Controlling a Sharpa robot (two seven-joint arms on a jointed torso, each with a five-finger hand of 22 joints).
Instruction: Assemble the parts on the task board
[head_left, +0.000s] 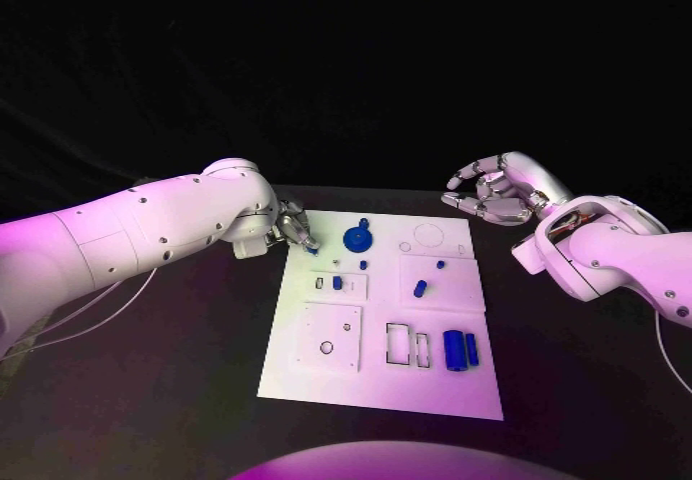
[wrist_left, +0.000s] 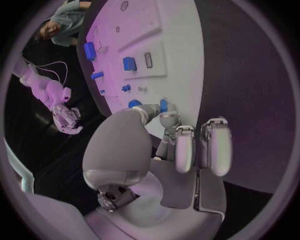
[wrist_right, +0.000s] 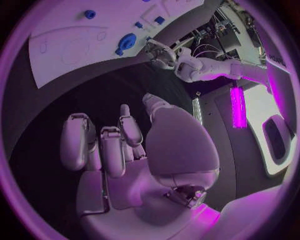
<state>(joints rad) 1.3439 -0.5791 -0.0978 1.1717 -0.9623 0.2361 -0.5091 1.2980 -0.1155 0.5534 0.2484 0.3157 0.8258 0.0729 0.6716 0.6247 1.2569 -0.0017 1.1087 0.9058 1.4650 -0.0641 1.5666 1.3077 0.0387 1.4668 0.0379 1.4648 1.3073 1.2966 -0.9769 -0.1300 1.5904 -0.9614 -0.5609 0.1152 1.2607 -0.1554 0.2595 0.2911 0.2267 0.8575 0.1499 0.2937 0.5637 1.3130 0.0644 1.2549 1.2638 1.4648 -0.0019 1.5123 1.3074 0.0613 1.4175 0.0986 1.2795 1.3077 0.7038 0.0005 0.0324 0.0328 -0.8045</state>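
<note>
Small blue part being picked at the board's far left corner

A small blue part is pinched by the left hand over the task board; a matching slot must be found next. The right hand hangs empty, fingers loosely curled.

the black table carries one thing lying flat on it: the white task board, set in the middle. small blue parts and a round blue piece lie on the board.
</note>
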